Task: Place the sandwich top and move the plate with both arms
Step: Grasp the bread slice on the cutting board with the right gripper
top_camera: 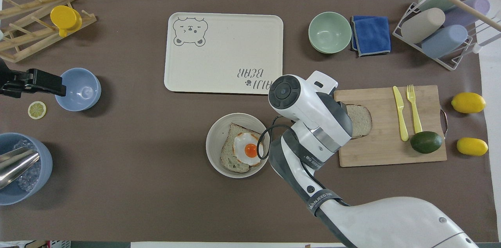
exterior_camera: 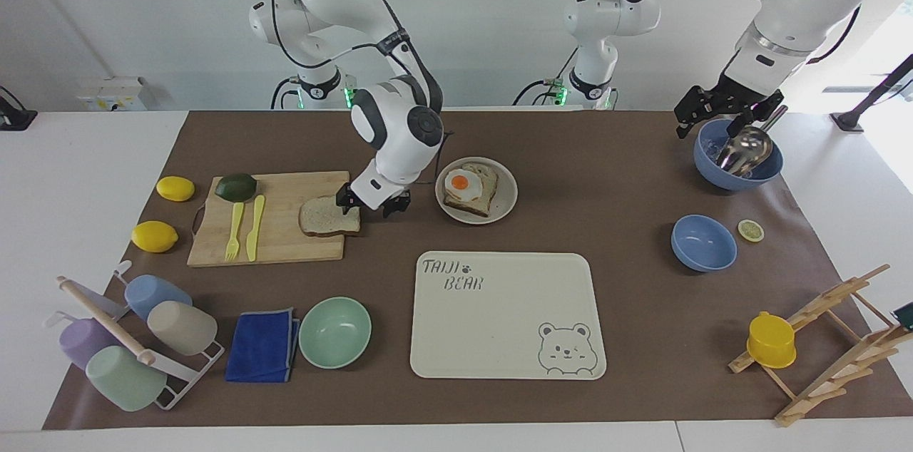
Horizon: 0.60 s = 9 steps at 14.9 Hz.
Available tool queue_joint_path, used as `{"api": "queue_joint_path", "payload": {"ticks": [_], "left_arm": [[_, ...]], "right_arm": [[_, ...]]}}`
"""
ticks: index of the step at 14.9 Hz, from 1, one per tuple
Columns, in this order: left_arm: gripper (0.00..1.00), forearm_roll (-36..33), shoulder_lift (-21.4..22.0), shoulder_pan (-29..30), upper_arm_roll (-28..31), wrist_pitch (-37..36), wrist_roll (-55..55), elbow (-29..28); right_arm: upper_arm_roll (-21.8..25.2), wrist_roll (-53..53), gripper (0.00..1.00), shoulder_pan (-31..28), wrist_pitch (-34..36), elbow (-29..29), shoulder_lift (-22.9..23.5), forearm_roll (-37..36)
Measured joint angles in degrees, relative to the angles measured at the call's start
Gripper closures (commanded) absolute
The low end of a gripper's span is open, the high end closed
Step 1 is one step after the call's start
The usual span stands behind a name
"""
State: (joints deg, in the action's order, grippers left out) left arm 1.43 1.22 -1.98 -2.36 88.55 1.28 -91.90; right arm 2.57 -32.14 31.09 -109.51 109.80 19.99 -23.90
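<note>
The right claw (exterior_camera: 372,204) hangs low over the end of the cutting board (exterior_camera: 274,238) that lies toward the plate, at the edge of the sandwich top (exterior_camera: 327,218). Its black fingers stand spread, one over the slice's edge and the other just off the board over the brown mat, and nothing is pinched between them. Whether the fingertips touch the bread cannot be told. In the overhead view the right arm's white wrist covers the claw and the nearest part of the sandwich top (top_camera: 361,119), so only the rest of the slice shows on the board (top_camera: 391,150).

The sandwich top lies flat on the board, directly beneath and beside the right claw. The plate (exterior_camera: 504,206) sits just beside that claw toward the left arm's end of the tabletop, carrying a bread slice with a fried egg (exterior_camera: 460,183) on it. The bear-printed tray (exterior_camera: 499,324) lies farther from the robots than the claw and the plate. On the board, well apart from the claw toward the right arm's end, lie a yellow fork (exterior_camera: 234,231), a yellow knife (exterior_camera: 254,227) and an avocado (exterior_camera: 235,186).

The left claw (exterior_camera: 713,113) waits, fingers spread and holding nothing, above the small empty blue bowl, well apart from the plate.
</note>
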Motion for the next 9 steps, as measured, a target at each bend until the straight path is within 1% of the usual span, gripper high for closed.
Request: {"api": "queue_joint_path", "payload": {"ticks": [2, 5, 6, 8, 9], "left_arm": [[0.0, 0.0, 0.0, 0.0, 0.0, 0.0, 0.0, 0.0], [0.0, 0.0, 0.0, 0.0, 0.0, 0.0, 0.0, 0.0], [0.0, 0.0, 0.0, 0.0, 0.0, 0.0, 0.0, 0.0], [0.0, 0.0, 0.0, 0.0, 0.0, 0.0, 0.0, 0.0], [0.0, 0.0, 0.0, 0.0, 0.0, 0.0, 0.0, 0.0]], "right_arm": [[0.2, -0.1, 0.0, 0.0, -0.9, 1.6, 0.2, -3.3], [0.5, -0.1, 0.0, -0.3, -1.1, 3.0, -0.4, -5.3], [0.5, -0.1, 0.02, -0.3, -1.1, 3.6, -0.6, -6.0], [0.5, -0.1, 0.21, -0.3, -1.1, 4.7, -1.0, -6.8], [0.5, 0.0, 0.38, -0.2, -1.1, 5.2, -1.1, -6.8]]}}
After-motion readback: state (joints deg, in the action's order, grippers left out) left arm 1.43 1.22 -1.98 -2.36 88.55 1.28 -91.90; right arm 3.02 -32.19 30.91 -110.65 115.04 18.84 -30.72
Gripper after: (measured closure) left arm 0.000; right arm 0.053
